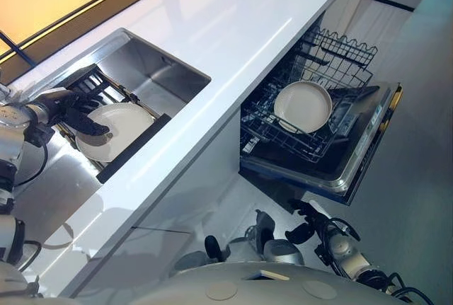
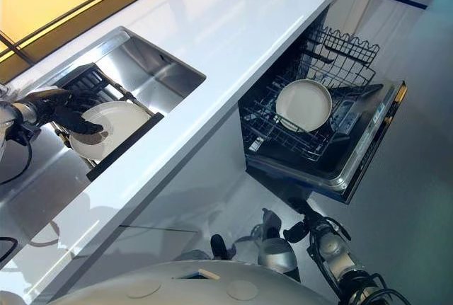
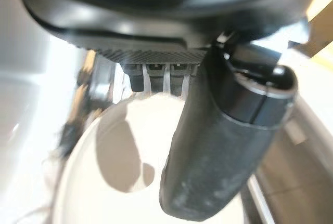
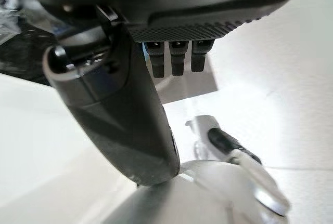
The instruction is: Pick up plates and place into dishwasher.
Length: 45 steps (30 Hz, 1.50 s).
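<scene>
A white plate (image 1: 122, 127) lies tilted in a black dish rack (image 1: 131, 153) inside the steel sink (image 1: 161, 71). My left hand (image 1: 83, 117) reaches over the plate's left rim, open. In the left wrist view its thumb (image 3: 218, 151) hovers above the plate's face (image 3: 114, 182) and casts a shadow on it, with the fingers straight past the rim. A second white plate (image 1: 303, 105) stands in the dishwasher's pulled-out lower rack (image 1: 267, 127). My right hand (image 1: 306, 223) hangs low below the dishwasher door, open and holding nothing.
The long white counter (image 1: 233, 29) runs between sink and dishwasher. The dishwasher door (image 1: 362, 155) is folded down, with the lower wire rack (image 1: 341, 54) pulled out above it. Grey floor lies to the right.
</scene>
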Tool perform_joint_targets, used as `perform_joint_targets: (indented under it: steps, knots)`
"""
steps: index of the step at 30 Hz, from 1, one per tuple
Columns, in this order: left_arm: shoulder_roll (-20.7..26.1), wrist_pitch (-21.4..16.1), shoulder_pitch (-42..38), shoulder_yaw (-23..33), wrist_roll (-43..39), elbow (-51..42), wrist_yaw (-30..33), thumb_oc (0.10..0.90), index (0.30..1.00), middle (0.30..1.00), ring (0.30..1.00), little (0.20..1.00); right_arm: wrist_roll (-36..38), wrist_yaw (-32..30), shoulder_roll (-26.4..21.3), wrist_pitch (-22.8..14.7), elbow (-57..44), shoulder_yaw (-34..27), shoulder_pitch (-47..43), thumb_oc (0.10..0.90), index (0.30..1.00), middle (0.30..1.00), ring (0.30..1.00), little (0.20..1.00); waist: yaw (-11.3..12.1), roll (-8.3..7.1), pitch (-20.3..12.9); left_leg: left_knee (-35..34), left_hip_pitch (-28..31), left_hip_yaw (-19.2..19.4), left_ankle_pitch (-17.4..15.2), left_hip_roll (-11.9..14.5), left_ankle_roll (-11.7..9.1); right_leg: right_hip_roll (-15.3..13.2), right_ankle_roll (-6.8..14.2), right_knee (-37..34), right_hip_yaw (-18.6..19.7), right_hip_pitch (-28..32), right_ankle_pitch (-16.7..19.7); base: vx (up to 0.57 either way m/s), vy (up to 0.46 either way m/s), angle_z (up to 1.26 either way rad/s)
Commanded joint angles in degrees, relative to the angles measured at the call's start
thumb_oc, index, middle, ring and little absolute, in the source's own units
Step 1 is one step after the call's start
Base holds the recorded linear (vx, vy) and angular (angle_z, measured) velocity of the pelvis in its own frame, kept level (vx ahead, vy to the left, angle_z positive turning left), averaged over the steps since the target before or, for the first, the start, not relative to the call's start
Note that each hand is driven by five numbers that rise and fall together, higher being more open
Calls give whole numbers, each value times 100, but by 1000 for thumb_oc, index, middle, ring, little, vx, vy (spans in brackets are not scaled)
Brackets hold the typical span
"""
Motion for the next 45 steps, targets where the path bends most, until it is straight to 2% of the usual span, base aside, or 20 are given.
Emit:
perform_joint_targets:
  steps: [1,13,14,15,16,20,24,35,42,45]
  knots:
    - [382,-51,-666,434,265,306,-92,800,900,900,900,900,6,-188,-234,-251,-157,-182,-22,800,900,900,900,900,5,125,1,922,-143,14,-1168,-527,441,-103,656,847,-140,-758,-99,20,27,4]
    - [467,-9,-1013,189,334,478,-438,800,900,900,900,900,35,-238,-263,-317,-64,-230,-10,800,900,900,900,900,-27,81,96,944,-271,43,-1161,-547,459,-115,665,910,-92,-953,-22,6,5,-2]
    - [461,-32,-1051,160,278,470,-426,638,761,761,761,738,37,-233,-265,-312,-44,-228,-21,800,900,900,900,900,-23,84,104,937,-280,42,-1154,-548,456,-110,660,900,-93,-955,-31,-11,3,-5]
    - [454,-24,-1097,140,155,435,-400,638,761,761,761,738,21,-219,-271,-318,-18,-223,-37,800,900,900,900,900,-25,89,113,923,-296,36,-1143,-550,450,-103,657,893,-90,-969,-29,-20,-3,-4]
    - [449,-48,-1148,118,55,410,-373,100,300,300,300,200,7,-220,-271,-343,20,-223,-45,800,900,900,900,900,-23,92,120,907,-302,33,-1134,-553,449,-98,656,890,-85,-979,-31,-26,-7,-3]
    - [443,-82,-1339,93,-540,232,-259,100,300,300,300,200,19,-230,-244,-361,147,-213,-85,800,900,900,900,900,-1,123,114,864,-304,15,-1101,-549,427,-71,629,866,-102,-961,-73,-26,-27,-1]
    - [382,-127,-1354,208,-993,24,328,100,300,300,300,200,-46,-195,-188,-405,311,-171,-114,800,900,900,900,900,32,135,35,805,-251,-19,-1083,-539,408,-35,593,807,-134,-872,-124,-8,-41,3]
    - [347,-300,-1257,572,-1261,-118,1109,100,300,300,300,200,32,-304,-104,-508,284,-77,-173,800,900,900,900,900,122,115,-178,583,-48,-132,-1032,-463,314,90,468,584,-282,-584,-223,-31,-66,7]
    - [459,-536,-1259,771,-1531,-125,1744,100,300,300,300,200,45,-329,-94,-598,270,-9,-163,800,900,900,900,900,165,103,-296,368,65,-209,-924,-360,195,209,372,361,-378,-344,-279,-50,-85,9]
    - [481,-591,-1377,841,-1679,-276,2254,100,300,300,300,200,501,-246,-137,-608,-211,-23,-120,800,900,900,900,900,165,95,-325,246,107,-290,-842,-309,132,270,319,285,-432,-236,-314,-51,-98,10]
